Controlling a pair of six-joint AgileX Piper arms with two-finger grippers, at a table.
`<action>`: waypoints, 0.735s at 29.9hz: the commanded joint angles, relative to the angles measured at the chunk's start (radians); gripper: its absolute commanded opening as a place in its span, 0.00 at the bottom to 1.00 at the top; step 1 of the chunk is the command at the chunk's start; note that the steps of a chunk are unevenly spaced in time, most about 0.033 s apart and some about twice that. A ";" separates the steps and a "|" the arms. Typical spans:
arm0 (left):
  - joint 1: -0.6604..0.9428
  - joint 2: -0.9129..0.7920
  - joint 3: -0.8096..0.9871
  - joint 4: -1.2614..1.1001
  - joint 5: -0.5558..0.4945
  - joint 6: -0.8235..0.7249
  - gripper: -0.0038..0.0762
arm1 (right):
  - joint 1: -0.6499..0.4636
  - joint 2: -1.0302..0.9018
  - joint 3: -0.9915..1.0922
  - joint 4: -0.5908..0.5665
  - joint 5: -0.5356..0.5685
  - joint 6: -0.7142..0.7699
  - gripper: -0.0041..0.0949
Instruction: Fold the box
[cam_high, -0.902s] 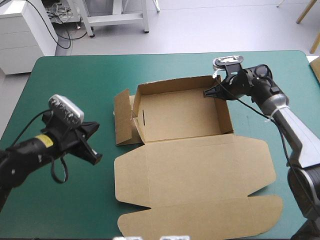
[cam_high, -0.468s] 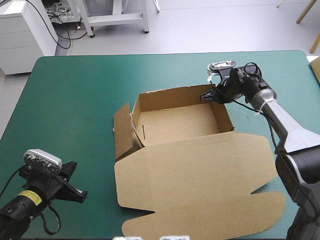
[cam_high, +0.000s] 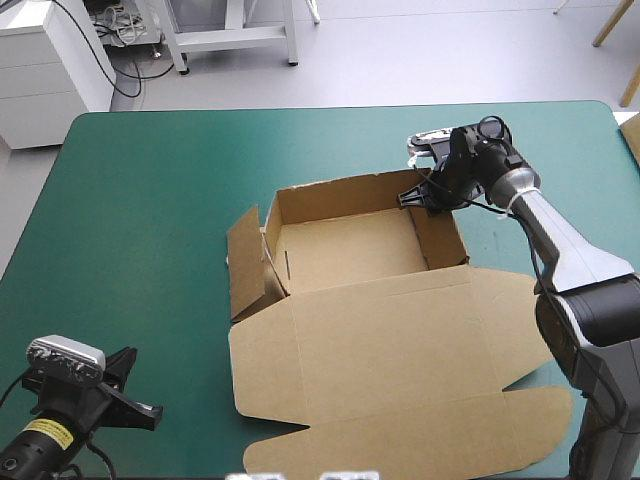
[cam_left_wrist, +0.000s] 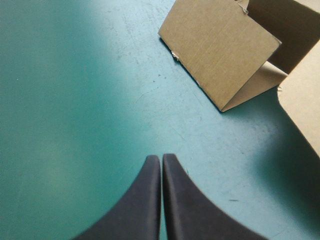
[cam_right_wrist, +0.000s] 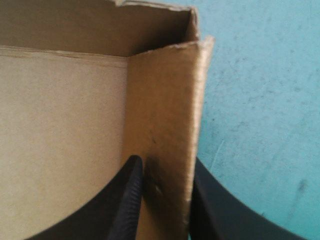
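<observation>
The box (cam_high: 350, 250) has its right wall loose inside the opening right claw (cam_high: 412, 196).

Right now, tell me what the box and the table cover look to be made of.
The box: brown cardboard, matte and fibrous; cut edges ragged, the wall showing thickness, probably corrugated. The cover: teal-green smooth sheet with fine scratches and a soft sheen; perhaps vinyl or rubber, the look leaves it open.
</observation>
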 joint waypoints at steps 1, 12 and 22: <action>0.001 0.009 -0.024 0.002 -0.036 -0.010 0.04 | -0.001 -0.059 -0.131 -0.048 0.089 -0.006 0.38; 0.001 0.009 -0.026 -0.003 0.001 -0.018 0.04 | -0.001 -0.209 -0.150 -0.037 0.087 -0.013 0.55; 0.001 0.009 -0.026 -0.007 0.001 -0.018 0.04 | -0.001 -0.215 -0.121 -0.024 0.087 -0.002 0.56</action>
